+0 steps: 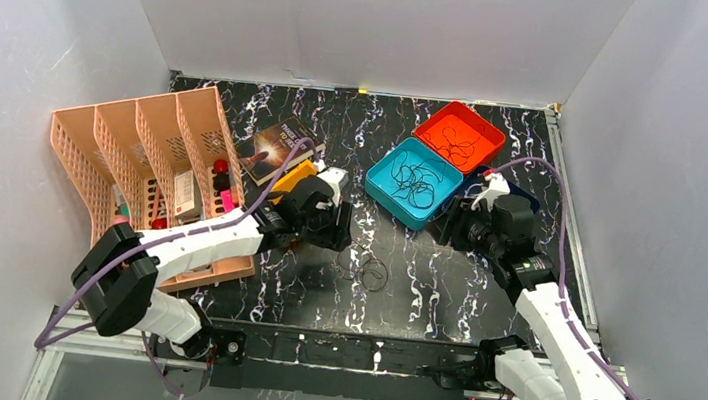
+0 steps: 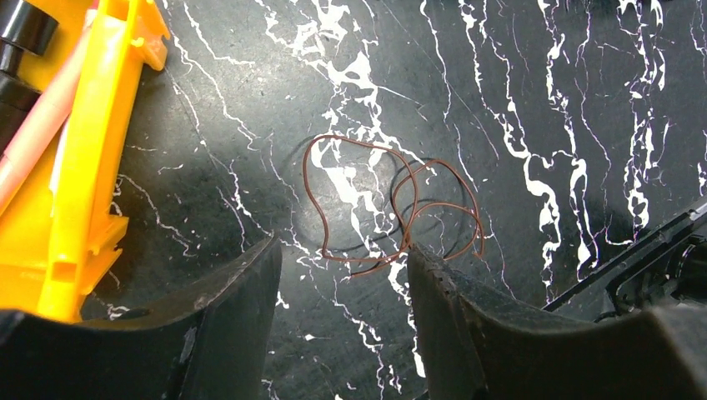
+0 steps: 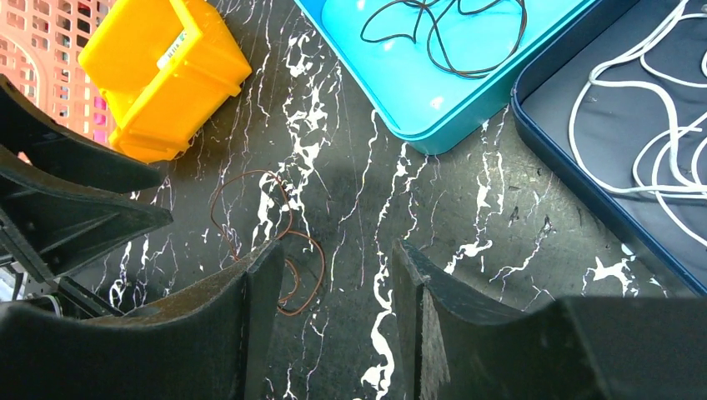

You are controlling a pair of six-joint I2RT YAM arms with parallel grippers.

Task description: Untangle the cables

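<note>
one brown cable (image 2: pixel 408 233) lay in loose loops on the black marbled table (image 2: pixel 250 125), just beyond the tips of the left gripper (image 2: pixel 343 250), whose jaws stood apart with nothing between them. the right gripper (image 3: pixel 338 248) also gaped empty, beside the teal tray. dark cables (image 3: pixel 438 29) curled inside the teal tray (image 3: pixel 450 133), a second dark bunch (image 1: pixel 455 146) filled the red tray (image 1: pixel 484 126), and white cables (image 3: pixel 659 190) lay in the dark blue tray (image 3: pixel 600 108). a yellow bin (image 3: pixel 158 75) stood nearby.
</note>
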